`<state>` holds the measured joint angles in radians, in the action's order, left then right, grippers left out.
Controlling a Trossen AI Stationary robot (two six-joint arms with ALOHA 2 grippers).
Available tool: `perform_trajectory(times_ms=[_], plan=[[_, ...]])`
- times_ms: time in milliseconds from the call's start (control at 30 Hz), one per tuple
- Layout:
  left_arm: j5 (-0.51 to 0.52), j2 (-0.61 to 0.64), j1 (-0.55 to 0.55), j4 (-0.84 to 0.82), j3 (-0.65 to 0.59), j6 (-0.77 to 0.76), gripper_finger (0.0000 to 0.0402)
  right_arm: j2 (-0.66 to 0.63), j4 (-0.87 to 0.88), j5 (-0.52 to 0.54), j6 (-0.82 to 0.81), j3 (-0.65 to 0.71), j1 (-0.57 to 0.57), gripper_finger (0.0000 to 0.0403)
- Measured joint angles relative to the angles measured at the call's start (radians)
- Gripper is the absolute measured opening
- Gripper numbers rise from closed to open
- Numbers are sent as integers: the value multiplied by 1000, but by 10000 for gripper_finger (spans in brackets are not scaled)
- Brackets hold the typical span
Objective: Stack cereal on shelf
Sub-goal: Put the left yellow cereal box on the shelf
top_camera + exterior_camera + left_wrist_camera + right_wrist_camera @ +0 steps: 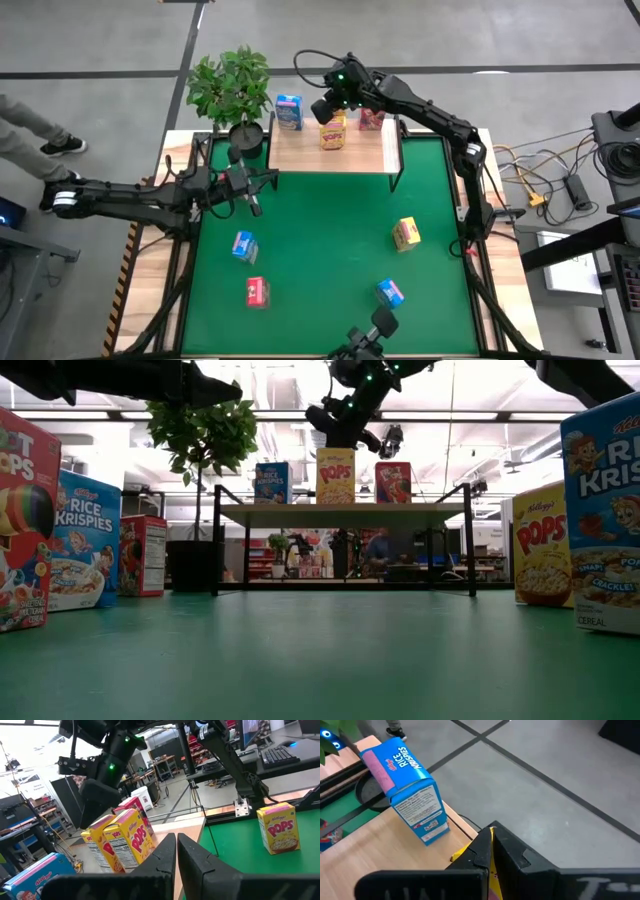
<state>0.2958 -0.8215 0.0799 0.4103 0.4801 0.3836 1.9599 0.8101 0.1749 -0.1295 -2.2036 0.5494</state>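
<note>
Landmark: shelf [335, 155]. Nearest the camera, well short of it on the green worktop [320, 260]: red box [256, 292], blue box [390, 293], another blue box [244, 246], yellow box [406, 233]. Left tool [252, 203] hovers off the shelf's left front corner, fingers together, empty. On the shelf: blue box [289, 112], two yellow boxes [333, 133], red box [371, 118]. Right tool [333, 122] sits on one of those yellow boxes, fingers closed at its top.

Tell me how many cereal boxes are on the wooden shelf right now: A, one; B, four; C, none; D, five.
B: the shelf carries four boxes, a blue box, two yellow boxes and a red box, while the other four boxes seen from above lie on the green mat.
</note>
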Motion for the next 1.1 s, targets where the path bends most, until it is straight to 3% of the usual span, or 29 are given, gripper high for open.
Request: perform_trajectory(times_ms=[1100], plan=[[0,0,0,0,0,0,0,-2,-14,10,38,-46,-34,9]])
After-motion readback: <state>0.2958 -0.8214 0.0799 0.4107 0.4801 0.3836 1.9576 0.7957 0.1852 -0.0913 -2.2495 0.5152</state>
